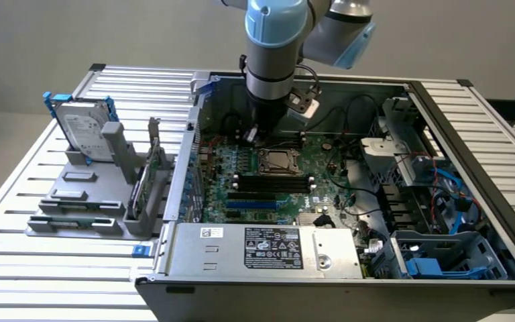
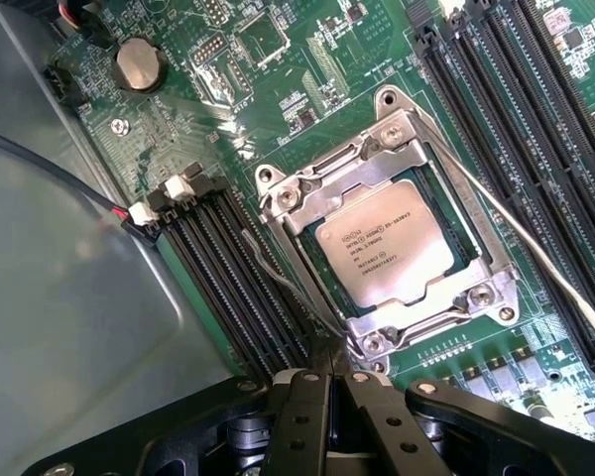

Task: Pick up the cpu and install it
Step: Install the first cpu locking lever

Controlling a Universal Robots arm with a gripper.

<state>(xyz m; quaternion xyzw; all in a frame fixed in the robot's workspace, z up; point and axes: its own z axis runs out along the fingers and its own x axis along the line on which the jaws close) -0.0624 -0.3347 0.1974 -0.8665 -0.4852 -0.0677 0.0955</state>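
Dull silver lid up, the cpu (image 2: 385, 243) was sitting flat in its socket with the printed text readable, squared up in the opening of the metal retention frame (image 2: 290, 195) around it. It looked seated to me, with no corner riding high as far as I could tell. A thin wire lever ran along each side of the frame. One (image 2: 521, 238) was out toward a long bank of slots, the other (image 2: 278, 275) was right next to the black memory slots (image 2: 218, 283). Couldn't tell whether either one was latched.

The hand (image 2: 333, 380) hung over a corner of the socket, fingers pressed together with nothing between them, tips just beside the end of the nearer lever. My read: the chip was in and the job was at the clamping-down stage. To do that well I'd go slow and straight, push only on the lever, never on the lid, and stay off the little parts packed around the socket on the green motherboard (image 2: 278, 59).

Further out, the open computer case (image 1: 329, 295) lay on the slatted tabletop (image 1: 25, 268). A hard drive (image 1: 86, 127) stood in a grey holder (image 1: 74, 201) off at the exterior view's left.
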